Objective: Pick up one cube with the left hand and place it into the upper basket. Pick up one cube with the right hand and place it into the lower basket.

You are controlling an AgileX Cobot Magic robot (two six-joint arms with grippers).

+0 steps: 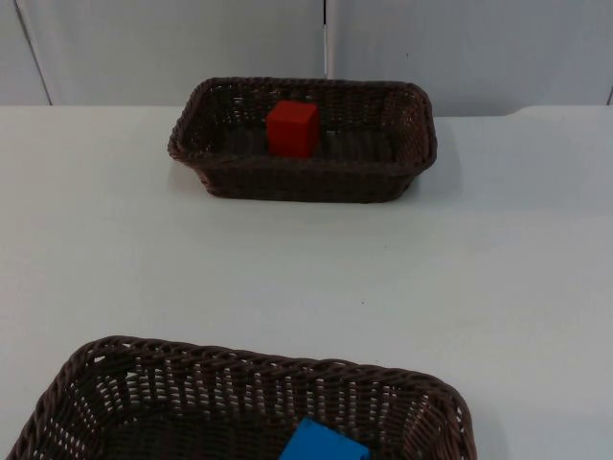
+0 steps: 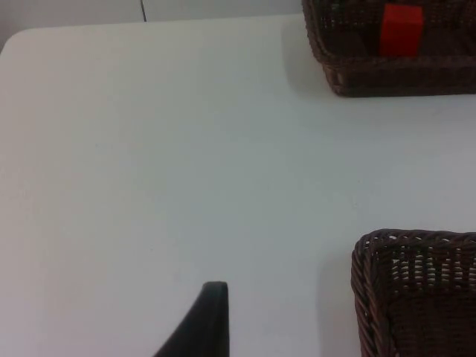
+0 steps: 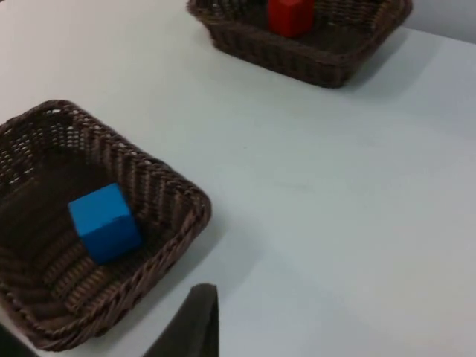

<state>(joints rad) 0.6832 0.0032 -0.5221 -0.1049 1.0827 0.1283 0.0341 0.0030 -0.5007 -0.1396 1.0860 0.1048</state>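
Red cube (image 1: 292,128) is sitting upright in the far basket (image 1: 402,105), a bit left of its middle, near its front wall; it is showing the same way in the left wrist view (image 2: 401,30) and right wrist view (image 3: 289,15). Blue cube (image 1: 323,443) is lying in the near basket (image 1: 96,369), toward its right half, resting on the floor of it and tilted slightly in the right wrist view (image 3: 105,223). Both baskets are dark brown wicker, well apart on the white table (image 1: 287,268), far one close to the grey wall (image 1: 172,48). Left gripper fingertip (image 2: 201,323) is hanging over bare table left of the near basket (image 2: 416,290), not touching anything; cannot tell how the fingers are standing. Right gripper fingertip (image 3: 190,323) is hanging over the table just beside the near basket's (image 3: 171,186) right rim, holding nothing visible; finger state cannot be told either.
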